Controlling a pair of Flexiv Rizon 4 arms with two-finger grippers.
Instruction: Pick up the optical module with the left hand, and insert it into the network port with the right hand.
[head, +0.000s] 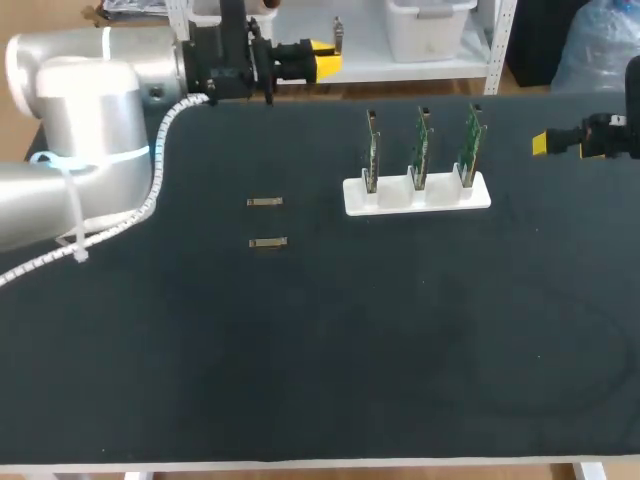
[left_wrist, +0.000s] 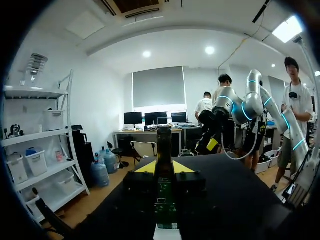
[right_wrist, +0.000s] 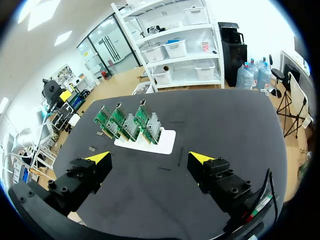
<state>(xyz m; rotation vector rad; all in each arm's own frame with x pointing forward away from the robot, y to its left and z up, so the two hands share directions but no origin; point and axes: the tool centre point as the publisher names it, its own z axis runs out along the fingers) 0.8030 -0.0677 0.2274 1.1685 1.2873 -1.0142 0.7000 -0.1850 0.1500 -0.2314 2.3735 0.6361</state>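
Observation:
My left gripper (head: 325, 62) is raised at the table's far edge, left of the middle. It is shut on a slim grey optical module (head: 338, 35) that stands up past the yellow tips. In the left wrist view this module (left_wrist: 164, 145) runs between the fingers of the gripper (left_wrist: 165, 167). Two more modules (head: 265, 202) (head: 268, 242) lie flat on the black mat. A white holder (head: 350, 195) carries three upright green port boards (head: 421, 150). My right gripper (head: 545, 143) (right_wrist: 151, 159) is open and empty to the right of the holder.
In the right wrist view the holder (right_wrist: 167, 142) with its boards (right_wrist: 125, 122) lies ahead of the open fingers. A loose module (right_wrist: 92, 148) lies beside it. My right arm (left_wrist: 240, 105) shows across the table in the left wrist view.

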